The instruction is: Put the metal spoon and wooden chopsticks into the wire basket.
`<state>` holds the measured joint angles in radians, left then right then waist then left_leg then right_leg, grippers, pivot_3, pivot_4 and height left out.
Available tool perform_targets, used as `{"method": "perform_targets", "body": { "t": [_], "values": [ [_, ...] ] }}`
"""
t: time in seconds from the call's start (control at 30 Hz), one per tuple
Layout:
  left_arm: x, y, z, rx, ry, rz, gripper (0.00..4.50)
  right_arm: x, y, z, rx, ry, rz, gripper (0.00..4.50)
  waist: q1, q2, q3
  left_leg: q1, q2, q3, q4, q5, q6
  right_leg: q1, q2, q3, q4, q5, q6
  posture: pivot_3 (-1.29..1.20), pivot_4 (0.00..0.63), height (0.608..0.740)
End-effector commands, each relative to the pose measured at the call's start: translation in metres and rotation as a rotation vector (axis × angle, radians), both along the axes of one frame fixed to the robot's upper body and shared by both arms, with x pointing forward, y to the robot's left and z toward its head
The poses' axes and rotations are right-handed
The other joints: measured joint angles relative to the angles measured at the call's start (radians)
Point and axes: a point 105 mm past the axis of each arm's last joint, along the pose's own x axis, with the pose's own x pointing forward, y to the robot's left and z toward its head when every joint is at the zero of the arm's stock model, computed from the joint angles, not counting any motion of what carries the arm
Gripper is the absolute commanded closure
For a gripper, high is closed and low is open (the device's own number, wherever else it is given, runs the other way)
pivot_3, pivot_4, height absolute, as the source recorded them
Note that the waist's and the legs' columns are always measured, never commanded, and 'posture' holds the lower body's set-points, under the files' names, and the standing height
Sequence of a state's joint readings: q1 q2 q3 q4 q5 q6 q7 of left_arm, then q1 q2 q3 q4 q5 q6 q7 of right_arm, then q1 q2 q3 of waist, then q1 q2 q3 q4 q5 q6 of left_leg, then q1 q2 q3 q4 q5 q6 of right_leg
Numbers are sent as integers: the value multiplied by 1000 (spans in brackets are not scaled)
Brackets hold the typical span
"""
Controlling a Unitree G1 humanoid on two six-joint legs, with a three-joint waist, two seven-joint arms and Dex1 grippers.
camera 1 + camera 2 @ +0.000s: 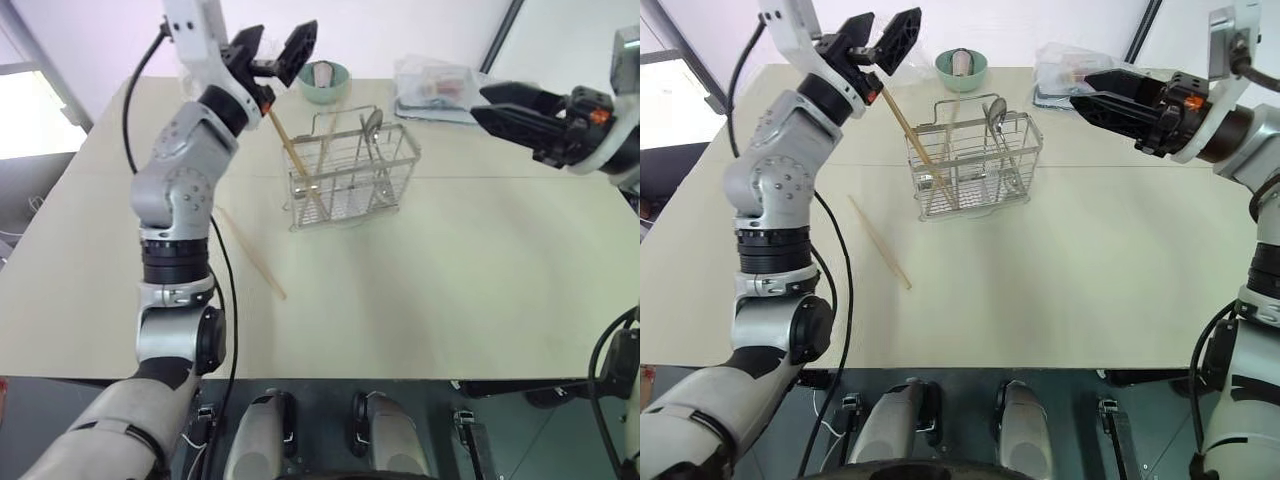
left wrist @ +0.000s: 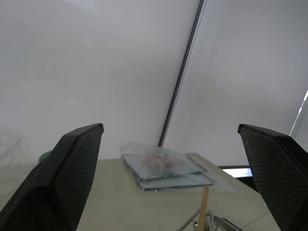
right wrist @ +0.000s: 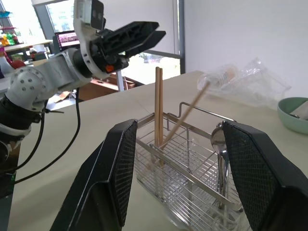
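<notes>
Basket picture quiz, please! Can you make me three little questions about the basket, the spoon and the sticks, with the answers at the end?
1. True or false: the metal spoon stands inside the wire basket.
2. One chopstick is outside the basket. Where does it lie? A on the table; B on the floor; C on a chair.
3. Fill in: the left fingers, up above the basket, are ____ (open or shut).

Key: 1 true; 2 A; 3 open.
</notes>
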<state>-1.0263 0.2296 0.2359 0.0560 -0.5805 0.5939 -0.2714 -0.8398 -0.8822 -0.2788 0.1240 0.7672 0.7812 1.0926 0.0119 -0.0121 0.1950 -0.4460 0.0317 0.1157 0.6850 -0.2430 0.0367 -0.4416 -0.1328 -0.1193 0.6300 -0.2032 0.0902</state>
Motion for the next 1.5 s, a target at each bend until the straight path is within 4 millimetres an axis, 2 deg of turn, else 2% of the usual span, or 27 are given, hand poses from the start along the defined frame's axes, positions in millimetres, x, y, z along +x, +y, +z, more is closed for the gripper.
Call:
{"method": "perform_targets", "body": {
  "t": [0.03, 0.1, 0.17, 0.23, 0.37, 0.43, 0.5, 0.67, 0.77, 0.87, 1.03, 1.3, 1.5],
  "values": [
    [-24, 21, 49, -40, -93, 62, 60, -5, 4, 15, 2, -70, 22, 1636, 0, 0, 0, 0, 0, 0, 0, 0, 0, 0, 0, 0, 0, 0, 0, 0, 150, 707],
    [-25, 40, 62, -73, -47, 165, 60, -4, 6, 14, 1, -69, 28, 1636, 0, 0, 0, 0, 0, 0, 0, 0, 0, 0, 0, 0, 0, 0, 0, 0, 150, 707],
    [-15, 68, 55, -49, 85, 382, 60, -4, 7, 12, -4, -65, 40, 1636, 0, 0, 0, 0, 0, 0, 0, 0, 0, 0, 0, 0, 0, 0, 0, 0, 150, 707],
    [-7, 93, 29, 37, 284, 584, 60, -5, 9, 8, -19, -62, 54, 1636, 0, 0, 0, 1, 0, -1, 0, 0, 0, 1, 0, 0, 0, 0, 0, 0, 150, 707],
    [-8, 112, -33, 83, 706, 649, 60, -7, 13, 5, -28, -55, 87, 1636, 4, 0, 0, 1, 0, -2, 0, 0, 0, 2, 1, 0, 1, 0, 0, 0, 150, 707],
    [-8, 110, -53, 113, 795, 656, 60, -10, 15, 4, -36, -50, 115, 1636, 5, -2, 1, 0, -1, -3, 1, 1, -2, 2, 1, 0, 0, 0, 1, 0, 150, 707],
    [-7, 105, -64, 118, 825, 646, 60, -15, 18, 2, -47, -44, 154, 1636, 4, -2, 1, 0, -1, -3, 1, 3, -4, 2, 0, 0, 0, 0, 1, 0, 150, 707],
    [-3, 95, -116, 134, 982, 622, 60, -33, 27, -7, -89, -13, 252, 1636, 1, -2, 1, 1, -1, -3, 0, 3, -6, 2, 1, 0, 0, -1, 1, 0, 150, 707],
    [-5, 99, -150, 169, 1098, 667, 60, -36, 31, -10, -91, -3, 263, 1636, -1, -2, 1, 1, -1, -3, 0, 3, -7, 1, 1, 0, 1, 0, 0, 0, 150, 707],
    [-8, 104, -171, 183, 1171, 694, 60, -41, 35, -16, -101, 10, 275, 1636, 1, -2, 1, 1, 0, -3, -1, 3, -7, 1, 1, 0, 1, 0, 0, 0, 150, 707],
    [-2, 88, -188, 185, 1210, 618, 60, -48, 37, -24, -111, 31, 284, 1636, 10, -2, 1, 0, -1, -3, 0, 3, -7, 1, -1, -1, 0, 0, 0, 0, 150, 707],
    [16, 63, -196, 232, 1202, 550, 60, -47, 36, -27, -91, 39, 260, 1636, 24, -2, 1, 0, -1, -3, 0, 0, -3, 0, -1, -1, 0, 0, 0, 0, 150, 707],
    [20, 60, -218, 271, 1275, 544, 60, -45, 37, -26, -71, 33, 249, 1636, 29, 0, -1, 1, -1, -3, 0, 0, -2, 1, -1, -1, 0, 0, 0, 0, 150, 707]
  ]
}}
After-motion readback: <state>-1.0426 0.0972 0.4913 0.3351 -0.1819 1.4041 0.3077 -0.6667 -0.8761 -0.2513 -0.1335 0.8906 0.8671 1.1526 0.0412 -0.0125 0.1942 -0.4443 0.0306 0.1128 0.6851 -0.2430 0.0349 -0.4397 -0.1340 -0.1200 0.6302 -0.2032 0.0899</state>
